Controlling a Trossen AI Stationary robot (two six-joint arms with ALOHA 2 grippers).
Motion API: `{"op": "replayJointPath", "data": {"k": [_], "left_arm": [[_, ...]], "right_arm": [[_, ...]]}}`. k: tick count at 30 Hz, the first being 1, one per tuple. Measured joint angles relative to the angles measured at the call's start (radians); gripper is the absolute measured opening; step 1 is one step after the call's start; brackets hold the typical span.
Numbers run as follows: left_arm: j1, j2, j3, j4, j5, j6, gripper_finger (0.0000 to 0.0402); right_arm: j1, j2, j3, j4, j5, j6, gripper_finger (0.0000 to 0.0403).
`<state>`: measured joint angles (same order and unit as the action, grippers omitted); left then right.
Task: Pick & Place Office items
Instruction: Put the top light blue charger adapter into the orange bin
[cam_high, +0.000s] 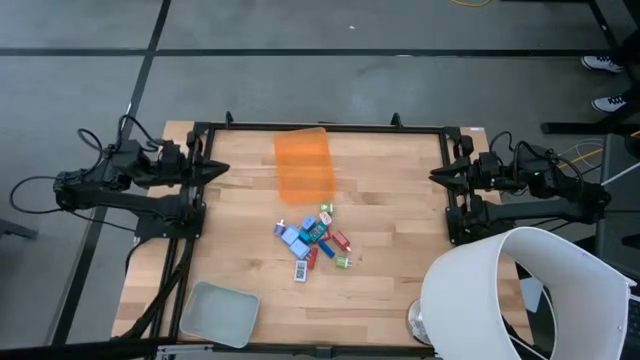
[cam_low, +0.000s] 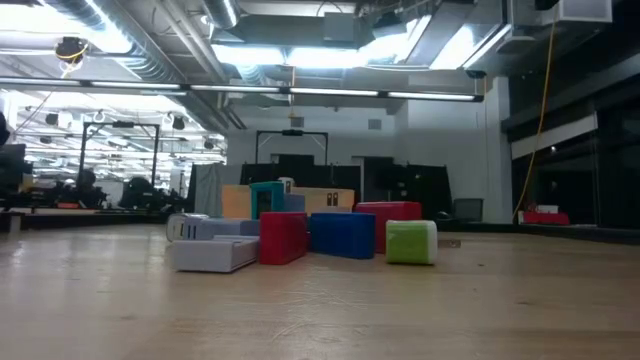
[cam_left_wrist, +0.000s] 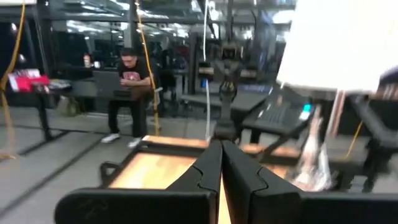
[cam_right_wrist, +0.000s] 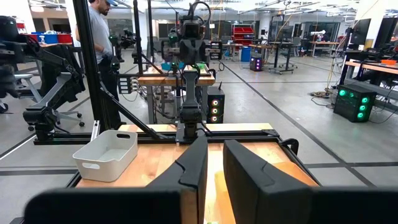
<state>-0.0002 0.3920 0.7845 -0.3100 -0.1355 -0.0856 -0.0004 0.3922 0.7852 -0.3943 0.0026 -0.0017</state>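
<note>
Best begun by sending one arm from the tabletop (cam_high: 390, 200) edge to the office items (cam_high: 313, 240), clustered centre between orange bin (cam_high: 304, 165) and grey tray (cam_high: 219, 312), and taking an outlying piece. Left gripper (cam_left_wrist: 221, 163) jaws pressed together, right gripper (cam_right_wrist: 214, 163) jaws slightly parted, both empty. Only low view separates stacked pieces.

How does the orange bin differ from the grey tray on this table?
The orange bin is translucent orange and sits at the table's far middle, above the pile of office items; the grey tray is opaque pale grey and sits at the near left corner. Both look empty and rest apart from the pile.
</note>
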Motion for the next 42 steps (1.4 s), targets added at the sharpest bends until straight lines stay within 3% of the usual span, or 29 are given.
{"op": "replayJointPath", "data": {"k": [8, 14, 29, 37, 42], "left_arm": [[0.000, 0.005, 0.000, 0.145, -0.003, -0.069, 0.0012], [0.000, 0.009, 0.000, 0.159, -0.113, -0.112, 0.0011], [0.000, 0.007, 0.000, 0.180, -0.613, -0.182, 0.0017], [0.000, 0.007, 0.000, 0.180, -0.678, -0.183, 0.0016], [0.000, 0.007, 0.000, 0.180, -0.619, -0.231, 0.0017]], "right_arm": [[0.000, 0.000, 0.000, 0.000, 0.000, 0.000, 0.0055], [0.000, 0.000, 0.000, 0.000, 0.000, 0.000, 0.0055], [0.000, 0.000, 0.000, 0.000, 0.000, 0.000, 0.0055], [0.000, 0.000, 0.000, 0.012, 0.013, -0.077, 0.0055], [0.000, 0.006, 0.000, 0.093, 0.006, -0.171, 0.0055]]}}
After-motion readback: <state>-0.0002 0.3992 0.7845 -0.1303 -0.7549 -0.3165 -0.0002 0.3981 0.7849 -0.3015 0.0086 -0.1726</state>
